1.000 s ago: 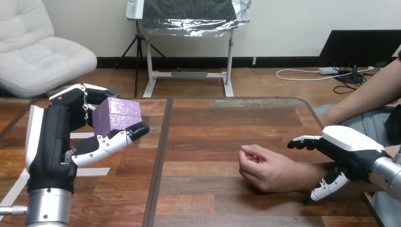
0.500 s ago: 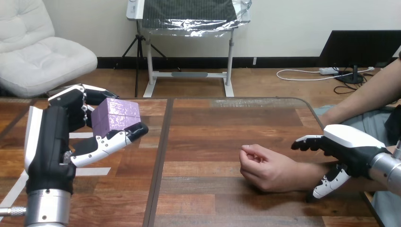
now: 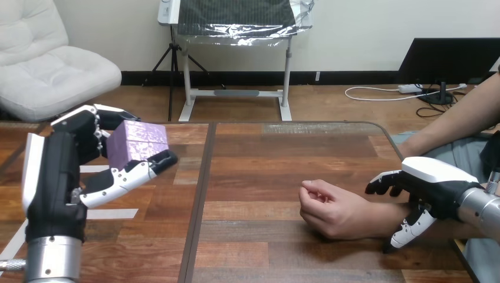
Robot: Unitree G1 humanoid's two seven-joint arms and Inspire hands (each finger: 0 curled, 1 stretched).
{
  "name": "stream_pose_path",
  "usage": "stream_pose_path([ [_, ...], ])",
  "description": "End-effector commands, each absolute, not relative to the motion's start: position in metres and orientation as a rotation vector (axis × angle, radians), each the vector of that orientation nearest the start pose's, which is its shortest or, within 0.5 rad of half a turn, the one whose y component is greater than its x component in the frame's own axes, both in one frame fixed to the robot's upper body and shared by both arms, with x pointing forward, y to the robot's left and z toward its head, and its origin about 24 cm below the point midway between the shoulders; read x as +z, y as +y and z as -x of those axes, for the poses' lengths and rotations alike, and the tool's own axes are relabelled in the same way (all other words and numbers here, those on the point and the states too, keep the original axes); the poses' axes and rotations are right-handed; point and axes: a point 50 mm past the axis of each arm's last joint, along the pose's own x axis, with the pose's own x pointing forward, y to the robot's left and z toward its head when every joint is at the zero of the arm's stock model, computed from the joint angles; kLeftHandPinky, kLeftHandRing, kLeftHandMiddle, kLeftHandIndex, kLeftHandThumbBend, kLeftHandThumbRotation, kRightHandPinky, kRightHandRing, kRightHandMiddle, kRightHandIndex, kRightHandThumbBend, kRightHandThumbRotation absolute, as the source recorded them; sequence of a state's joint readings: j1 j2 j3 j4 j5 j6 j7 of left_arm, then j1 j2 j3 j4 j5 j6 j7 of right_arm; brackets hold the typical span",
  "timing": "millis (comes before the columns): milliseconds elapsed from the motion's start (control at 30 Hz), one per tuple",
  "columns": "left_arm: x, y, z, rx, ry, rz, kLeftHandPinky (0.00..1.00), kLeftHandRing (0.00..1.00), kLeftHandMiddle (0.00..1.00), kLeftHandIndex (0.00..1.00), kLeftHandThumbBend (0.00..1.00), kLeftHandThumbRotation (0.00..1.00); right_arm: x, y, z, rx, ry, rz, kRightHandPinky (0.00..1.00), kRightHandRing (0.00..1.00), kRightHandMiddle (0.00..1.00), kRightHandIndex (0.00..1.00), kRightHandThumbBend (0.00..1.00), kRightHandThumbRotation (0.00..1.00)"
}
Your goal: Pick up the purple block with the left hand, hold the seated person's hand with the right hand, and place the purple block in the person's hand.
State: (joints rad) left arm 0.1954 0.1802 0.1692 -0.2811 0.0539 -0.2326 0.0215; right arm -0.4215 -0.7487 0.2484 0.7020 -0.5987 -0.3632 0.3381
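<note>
Left robot hand (image 3: 56, 174) clamps purple block (image 3: 137, 143); right robot hand (image 3: 433, 180) at person's wrist (image 3: 378, 216), grip unclear.

purple block (image 3: 137, 144) shifted left, right hand (image 3: 435, 184) lowered

Purple block (image 3: 137, 145): one, a single cube.
Robot hands: two, the left robot hand (image 3: 56, 171) and the right robot hand (image 3: 433, 186).
Person's hand (image 3: 330, 209): one.
Surface (image 3: 265, 159): one wooden top.
</note>
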Motion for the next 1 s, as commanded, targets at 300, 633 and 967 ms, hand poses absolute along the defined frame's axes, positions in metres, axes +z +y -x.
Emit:
stream_pose_path([
  [300, 0.116, 0.218, -0.208, 0.179, -0.434, -0.319, 0.23, 0.3, 0.37, 0.4, 0.48, 0.0, 0.018, -0.296, -0.289, 0.585, 0.509, 1.332, 0.6, 0.74, 0.79, 0.78, 0.95, 0.18],
  [633, 0.116, 0.22, -0.207, 0.189, -0.439, -0.297, 0.23, 0.29, 0.37, 0.4, 0.48, 0.0, 0.013, -0.294, -0.286, 0.627, 0.54, 1.334, 0.58, 0.71, 0.77, 0.78, 0.95, 0.19],
  [967, 0.117, 0.223, -0.206, 0.199, -0.444, -0.312, 0.24, 0.3, 0.37, 0.4, 0.47, 0.0, 0.008, -0.289, -0.283, 0.665, 0.561, 1.347, 0.58, 0.71, 0.77, 0.77, 0.95, 0.2],
])
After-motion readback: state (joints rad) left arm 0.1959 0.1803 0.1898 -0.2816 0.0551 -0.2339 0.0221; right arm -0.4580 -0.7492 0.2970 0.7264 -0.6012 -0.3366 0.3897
